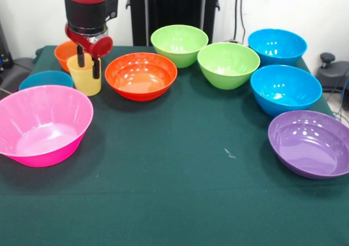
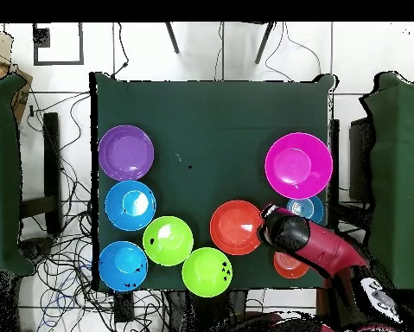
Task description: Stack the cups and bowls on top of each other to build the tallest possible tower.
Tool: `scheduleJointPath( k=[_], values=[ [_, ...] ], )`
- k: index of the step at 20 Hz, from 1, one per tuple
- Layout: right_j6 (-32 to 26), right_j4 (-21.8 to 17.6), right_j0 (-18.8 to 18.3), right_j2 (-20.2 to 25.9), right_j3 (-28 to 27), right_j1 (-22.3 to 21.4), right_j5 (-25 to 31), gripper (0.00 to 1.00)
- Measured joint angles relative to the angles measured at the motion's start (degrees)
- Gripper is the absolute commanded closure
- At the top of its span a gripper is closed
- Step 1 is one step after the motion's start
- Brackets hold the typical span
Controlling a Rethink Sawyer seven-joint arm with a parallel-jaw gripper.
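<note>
Gripper [image 1: 88, 61] straddles tumbler [image 1: 85, 76], hiding part of its rim

No readable text, labels, brand marks, numbers or signs anywhere in either view: none can be made out on the glossy plastic bowls, the translucent pale-yellow plastic tumbler [image 1: 84, 75], the red and black robot arm [image 1: 88, 11] or the dark green tablecloth [image 1: 180, 175].

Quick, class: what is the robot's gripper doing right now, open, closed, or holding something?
Gripper: fingers straddle the rim of the yellow cup, one inside and one outside; a firm grip cannot be told.
</note>
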Motion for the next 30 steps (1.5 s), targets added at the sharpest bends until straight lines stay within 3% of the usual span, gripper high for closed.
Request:
scheduleJointPath(
  k=[30],
  values=[
    [0.0,0.63,0.68,-0.12,-0.31,4.01,-1.59,0.0]
  ],
)
